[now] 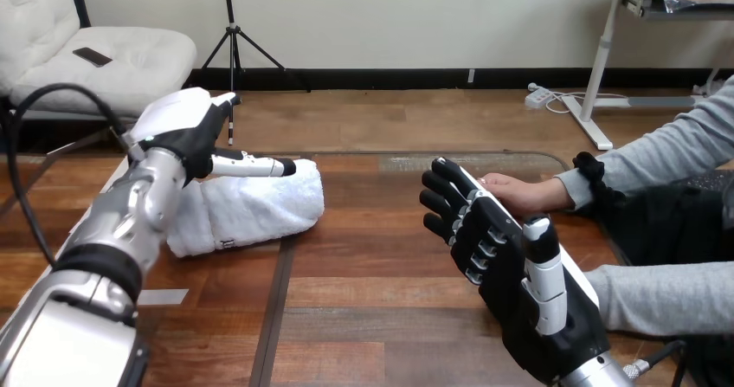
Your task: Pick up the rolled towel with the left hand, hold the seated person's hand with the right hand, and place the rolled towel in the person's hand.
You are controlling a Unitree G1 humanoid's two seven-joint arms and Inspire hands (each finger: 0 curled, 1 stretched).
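At the left hand's fingers point(251, 164): one straight digit held above the rolled towel point(260, 214), not yet touching it, with nothing seen curled round the roll. Behind it, the left hand point(186, 132) poised over the towel's left end, silver forearm running back toward the lower left. Towel flat on the wooden table point(363, 318), left of centre, well apart from the person.

On the other side, fingers point(450, 209) loosely bent and spread, gripping nothing. Right hand point(519, 292) raised just in front of the person's hand point(515, 192), that hand resting on the table near its right side. Contact between the two impossible to tell.

Judged as the grasp on the towel, not yet closed. To do it well:
- Settle the palm lower, nearer the roll's middle than its end.
- Wrap from both sides to keep the layers rolled.
- Squeeze gently, the cloth being soft and probably apt to sag or unroll.
- Lift straight up before crossing toward the person.
- With the right hand, close slowly round the person's hand, using light pressure only.

By count: one rolled towel, two robot hands, one person's hand, two person's forearms point(666, 296), one table.
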